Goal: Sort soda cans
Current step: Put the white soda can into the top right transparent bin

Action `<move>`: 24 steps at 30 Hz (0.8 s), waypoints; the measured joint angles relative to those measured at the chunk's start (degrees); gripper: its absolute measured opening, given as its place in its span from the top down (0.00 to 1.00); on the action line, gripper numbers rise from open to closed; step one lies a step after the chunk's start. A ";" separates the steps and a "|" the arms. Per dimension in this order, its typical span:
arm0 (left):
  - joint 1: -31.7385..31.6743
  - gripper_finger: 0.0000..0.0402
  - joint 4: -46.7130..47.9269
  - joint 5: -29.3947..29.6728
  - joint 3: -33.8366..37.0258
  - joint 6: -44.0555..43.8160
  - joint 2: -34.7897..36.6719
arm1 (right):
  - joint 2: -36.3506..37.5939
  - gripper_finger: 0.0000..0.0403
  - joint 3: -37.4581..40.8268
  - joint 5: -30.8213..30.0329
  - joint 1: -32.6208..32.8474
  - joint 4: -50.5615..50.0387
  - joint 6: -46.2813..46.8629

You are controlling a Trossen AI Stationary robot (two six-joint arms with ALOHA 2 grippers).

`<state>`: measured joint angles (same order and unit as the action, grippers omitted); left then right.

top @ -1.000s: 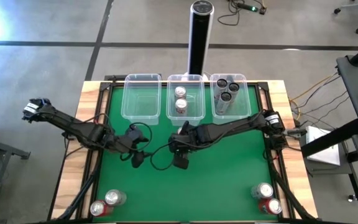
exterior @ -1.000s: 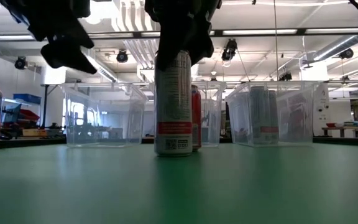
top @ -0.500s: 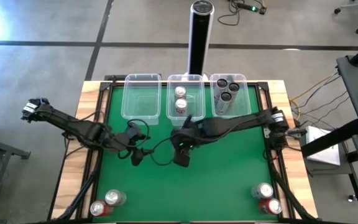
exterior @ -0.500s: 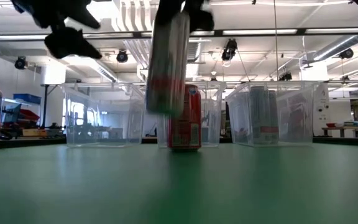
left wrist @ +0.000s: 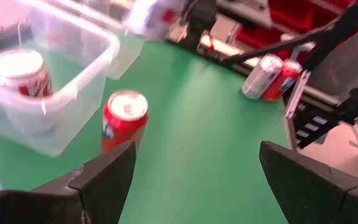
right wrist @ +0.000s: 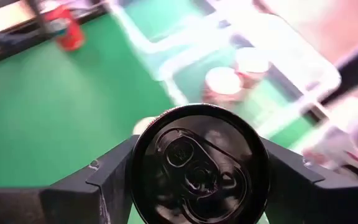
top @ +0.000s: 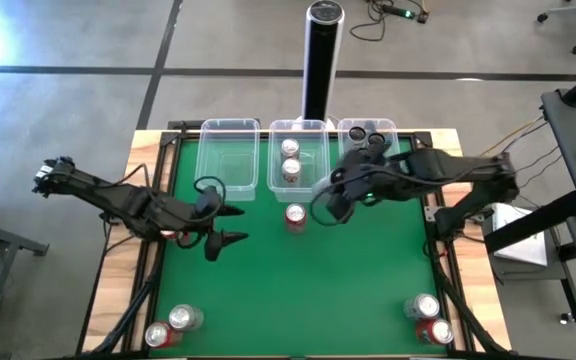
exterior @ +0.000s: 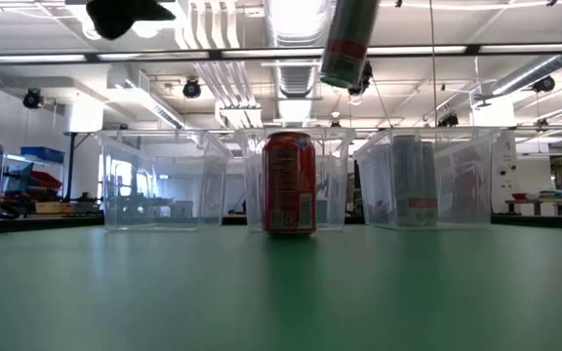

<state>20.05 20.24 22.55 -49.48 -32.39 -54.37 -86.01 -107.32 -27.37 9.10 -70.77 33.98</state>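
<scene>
- Along the table's (top: 368, 300) far edge: three clear tubs. Left tub (top: 227, 156) looks empty, middle tub (top: 299, 158) holds two red cans (top: 290, 160), right tub (top: 368, 150) holds dark grey cans (top: 365, 133). Black post (top: 321, 60) stands just behind the middle tub.
- Lone red can (top: 295, 215) upright on the green mat, just in front of the middle tub — nothing touching it.
- Near left corner: two cans (top: 172, 326). Near right corner: two more cans (top: 428, 320).
- Right gripper (top: 340, 200) is clamped on a dark grey can (right wrist: 199, 167), black top with pull tab; it hangs well above the mat, tilted, in front of the right tub.
- Left gripper (top: 223, 222) has its fingers spread wide with nothing in them, raised over the mat's left half, pointing toward the lone red can.
</scene>
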 joint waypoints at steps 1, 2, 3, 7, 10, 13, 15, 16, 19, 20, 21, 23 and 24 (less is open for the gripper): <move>-0.16 0.19 -0.04 -0.01 -0.86 0.82 -0.05 | 1.55 0.36 1.12 -1.05 -0.14 -0.06 1.12; -0.33 0.19 -0.06 0.00 -1.74 1.75 -0.13 | 3.27 0.36 2.03 -1.92 -0.34 0.21 2.06; -0.51 0.19 -0.17 0.05 -2.54 2.80 -0.13 | 4.99 0.36 2.70 -2.85 -0.52 0.54 2.66; -1.48 0.19 -0.25 3.99 -4.75 6.05 -0.26 | 10.96 0.37 4.73 -8.03 -2.09 -0.76 2.88; -2.96 0.19 -0.32 2.90 -5.74 6.24 -0.37 | 13.54 0.37 5.93 -9.43 -4.22 -3.39 2.93; -5.27 0.19 -1.11 -4.09 -7.10 5.55 -0.94 | 15.63 0.36 6.31 -9.73 -6.80 -7.48 2.92; -6.24 0.19 -1.04 -6.57 -7.93 5.43 -1.75 | 16.76 0.36 6.33 -9.92 -8.72 -9.16 2.02; -6.55 0.19 -1.07 -7.03 -8.36 5.61 -2.15 | 17.11 0.36 6.33 -9.84 -9.75 -9.83 0.54; -7.39 0.19 -1.22 -7.07 -9.72 6.62 -3.38 | 17.34 0.37 6.63 -6.87 -12.75 -9.88 -5.44; -7.76 0.19 -1.28 -7.09 -10.20 7.12 -3.83 | 17.30 0.37 6.69 -5.60 -13.70 -9.85 -7.22; -8.14 0.19 -1.24 -7.09 -10.65 7.65 -4.35 | 17.28 0.37 6.75 -4.15 -14.66 -9.85 -8.81; -8.98 0.19 -1.19 -7.07 -11.56 8.71 -5.25 | 17.37 0.37 7.00 -1.44 -16.66 -9.80 -11.37; -9.40 0.19 -1.18 -7.08 -11.99 9.17 -5.55 | 17.39 0.37 7.18 -0.71 -17.56 -9.82 -12.20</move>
<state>10.65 19.06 15.47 -61.48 -23.22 -59.92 -68.62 -100.14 -28.09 -8.46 -80.59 21.79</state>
